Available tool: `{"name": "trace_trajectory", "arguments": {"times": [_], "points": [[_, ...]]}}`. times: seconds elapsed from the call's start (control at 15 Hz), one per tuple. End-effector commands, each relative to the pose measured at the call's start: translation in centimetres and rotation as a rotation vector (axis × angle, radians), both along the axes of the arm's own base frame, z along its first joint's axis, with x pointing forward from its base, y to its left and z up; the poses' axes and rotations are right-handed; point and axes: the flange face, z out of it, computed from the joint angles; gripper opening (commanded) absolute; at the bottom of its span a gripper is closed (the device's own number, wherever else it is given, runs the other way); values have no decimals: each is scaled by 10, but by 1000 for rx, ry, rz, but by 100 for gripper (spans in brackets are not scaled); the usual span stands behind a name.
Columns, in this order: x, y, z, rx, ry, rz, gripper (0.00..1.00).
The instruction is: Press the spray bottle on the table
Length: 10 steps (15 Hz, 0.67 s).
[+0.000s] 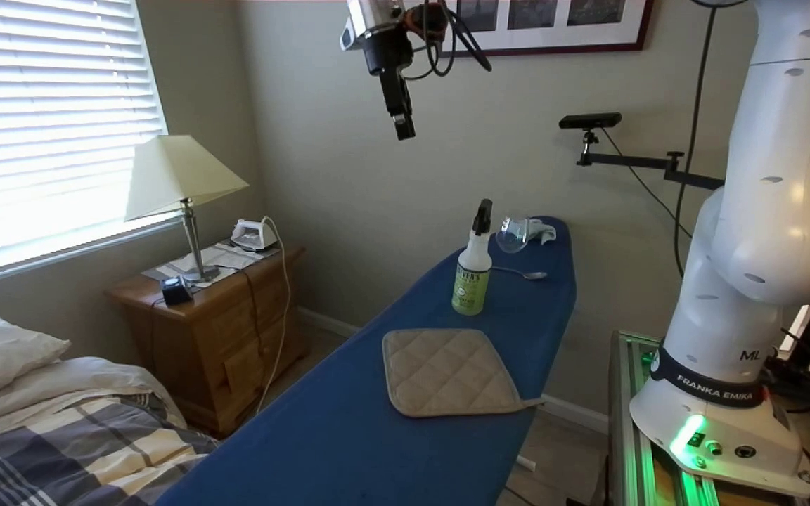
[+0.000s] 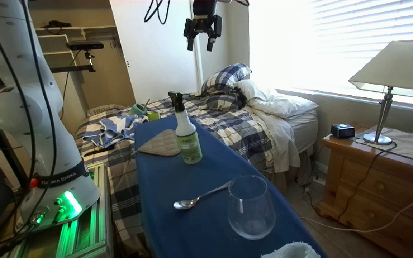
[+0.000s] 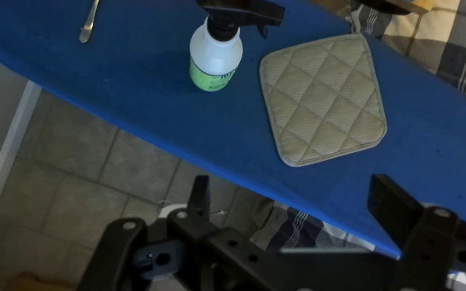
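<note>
One bed (image 2: 238,132) in plaid covers lies well apart from the spray bottle (image 2: 186,129). One ironing board (image 1: 335,422), covered in dark blue fabric, carries that bottle, which stands upright.

One Franka Emika Panda arm (image 1: 756,232) has its base on a metal frame (image 1: 633,393), well apart from the bottle; its upper links run out at the top of both exterior views. Its single gripper (image 2: 200,43) points down, well above the level of the bottle's black spray head. The two fingers (image 3: 395,212) stand wide apart, and in the wrist view the bottle shows past their tips, clear of them.

One wooden nightstand (image 2: 400,190), well apart from the bottle, bears one table lamp (image 1: 180,183), one clothes iron (image 1: 254,235) and one small black box (image 2: 342,131) whose kind I cannot tell.

Four things share the board with the bottle. One quilted potholder (image 2: 161,143) lies flat near the bottle, not touching it. One stemless glass (image 2: 252,211) stands on the bottle's other side. One white cloth (image 2: 294,251) is beside the glass, farther from the bottle. One metal spoon (image 2: 188,203) lies between bottle and glass, so the bottle has potholder and spoon at opposite sides.
</note>
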Motion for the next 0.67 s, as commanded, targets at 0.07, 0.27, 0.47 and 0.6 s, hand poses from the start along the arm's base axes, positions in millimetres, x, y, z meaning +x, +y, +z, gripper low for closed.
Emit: {"name": "trace_trajectory", "arguments": {"times": [0.07, 0.27, 0.47, 0.6], "points": [[-32, -23, 37, -14, -156, -42, 100], [-50, -39, 51, -26, -223, -117, 100], [-69, -54, 52, -38, -239, -192, 100], [-56, -51, 56, -22, -216, -165, 100]]}}
